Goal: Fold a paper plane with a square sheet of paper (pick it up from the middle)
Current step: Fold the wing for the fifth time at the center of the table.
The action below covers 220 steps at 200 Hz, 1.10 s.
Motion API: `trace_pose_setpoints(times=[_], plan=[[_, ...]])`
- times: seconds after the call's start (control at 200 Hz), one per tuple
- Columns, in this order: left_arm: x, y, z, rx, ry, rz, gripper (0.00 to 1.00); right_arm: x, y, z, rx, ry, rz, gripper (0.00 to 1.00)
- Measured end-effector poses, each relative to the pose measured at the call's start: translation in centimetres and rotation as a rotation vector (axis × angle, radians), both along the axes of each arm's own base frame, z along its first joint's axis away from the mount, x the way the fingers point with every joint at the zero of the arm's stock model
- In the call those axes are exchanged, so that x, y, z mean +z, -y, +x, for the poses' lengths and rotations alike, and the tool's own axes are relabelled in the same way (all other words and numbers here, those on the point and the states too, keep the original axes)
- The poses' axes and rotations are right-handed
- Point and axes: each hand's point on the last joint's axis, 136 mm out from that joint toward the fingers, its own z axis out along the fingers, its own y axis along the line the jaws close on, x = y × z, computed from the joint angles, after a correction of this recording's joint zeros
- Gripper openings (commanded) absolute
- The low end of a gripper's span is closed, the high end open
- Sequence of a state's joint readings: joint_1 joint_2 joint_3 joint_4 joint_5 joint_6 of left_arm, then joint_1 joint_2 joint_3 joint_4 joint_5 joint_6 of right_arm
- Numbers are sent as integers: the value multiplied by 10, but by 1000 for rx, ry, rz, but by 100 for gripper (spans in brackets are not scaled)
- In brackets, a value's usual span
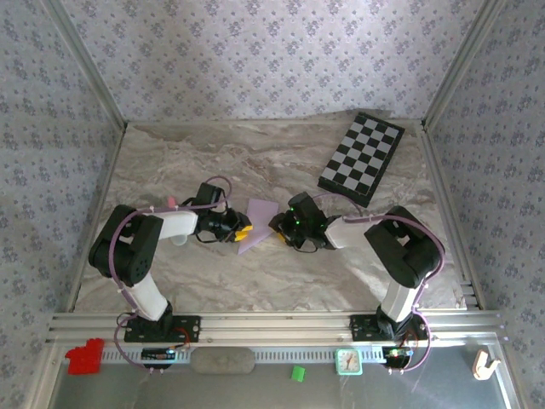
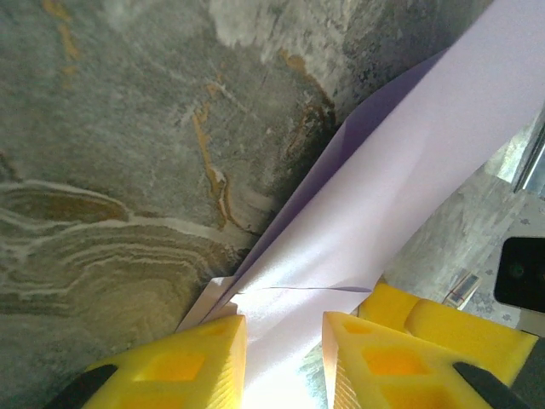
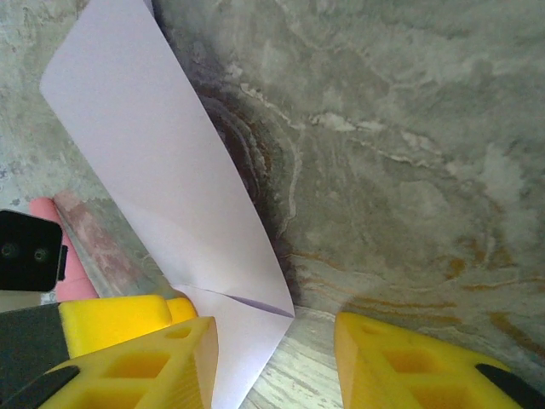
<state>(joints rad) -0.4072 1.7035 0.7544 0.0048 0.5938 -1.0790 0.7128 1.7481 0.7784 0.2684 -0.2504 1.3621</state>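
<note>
**Left side.** Your left gripper sits at about 8 o'clock of the square sheet of paper, low over the marbled table. In the left wrist view the sheet enters the gap between the yellow fingers at 6 o'clock and runs out toward 1 o'clock. It is raised off the table and throws a dark shadow beneath. The jaws stand partly apart with paper filling the gap. I cannot tell whether the pads bear on it. Judgement: this side is there to steady the sheet by its near edge so that a fold can be worked from the other side.

**Middle.** The sheet lies at table centre between the two grippers. It is already part-folded: a crease line and a doubled layer show near both sets of fingers. It has no dart outline yet, so the task looks to be at an early fold.

**Right side.** Your right gripper faces the sheet from about 4 o'clock. In the right wrist view the jaws are plainly apart, with paper and some bare table between them. One pointed corner of the paper rests in the gap and is not pinched. Judgement: this side is lined up to take or press that corner.

**Far right.** The chequered board lies at 2 o'clock, well apart from the work.

**Risk.** A raised, unpressed flap may spring back.
</note>
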Motion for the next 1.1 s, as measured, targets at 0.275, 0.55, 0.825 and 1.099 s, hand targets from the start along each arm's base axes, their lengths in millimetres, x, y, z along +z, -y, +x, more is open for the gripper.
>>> trace_pose_setpoints(times=[0.275, 0.55, 0.825, 1.099], plan=[[1, 0, 0, 5, -6, -19, 31, 2, -19, -1, 52, -1, 41, 41], [1, -1, 1, 9, -10, -28, 31, 21, -37, 5, 99, 80, 131, 35], [1, -1, 1, 9, -10, -31, 31, 26, -38, 9, 130, 145, 132, 28], [1, -1, 0, 3, -6, -30, 31, 19, -24, 17, 113, 138, 98, 23]])
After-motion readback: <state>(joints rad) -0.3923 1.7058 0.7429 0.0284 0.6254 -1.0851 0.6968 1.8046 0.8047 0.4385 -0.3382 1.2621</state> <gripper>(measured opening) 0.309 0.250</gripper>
